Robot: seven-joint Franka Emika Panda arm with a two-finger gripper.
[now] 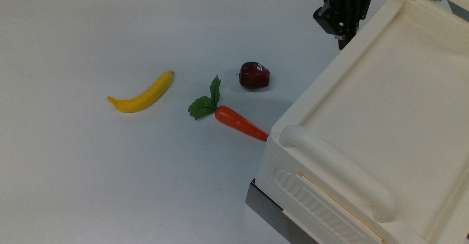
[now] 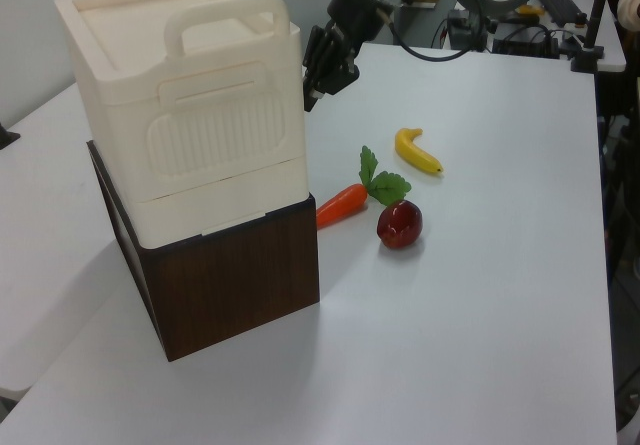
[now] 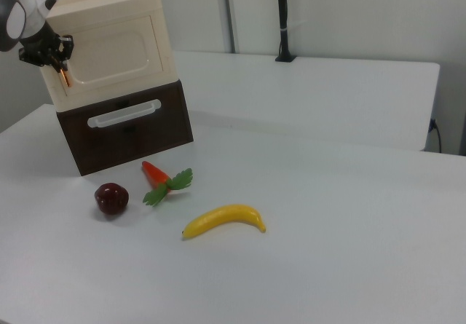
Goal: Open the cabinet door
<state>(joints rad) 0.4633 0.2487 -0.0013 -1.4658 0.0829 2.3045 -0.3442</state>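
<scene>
The door (image 3: 109,53), a recessed cream panel with a copper strip at the right view's left end, sits flush in the cream cabinet (image 2: 190,115) atop a dark wooden base (image 3: 127,124) on the white table (image 1: 110,163). The gripper (image 3: 57,60) is right at that strip end, against the cabinet's corner, its jaws pinched nearly shut. Near the base lie a carrot (image 1: 240,123), apple (image 1: 254,75) and, farther off, a banana (image 1: 143,93).
</scene>
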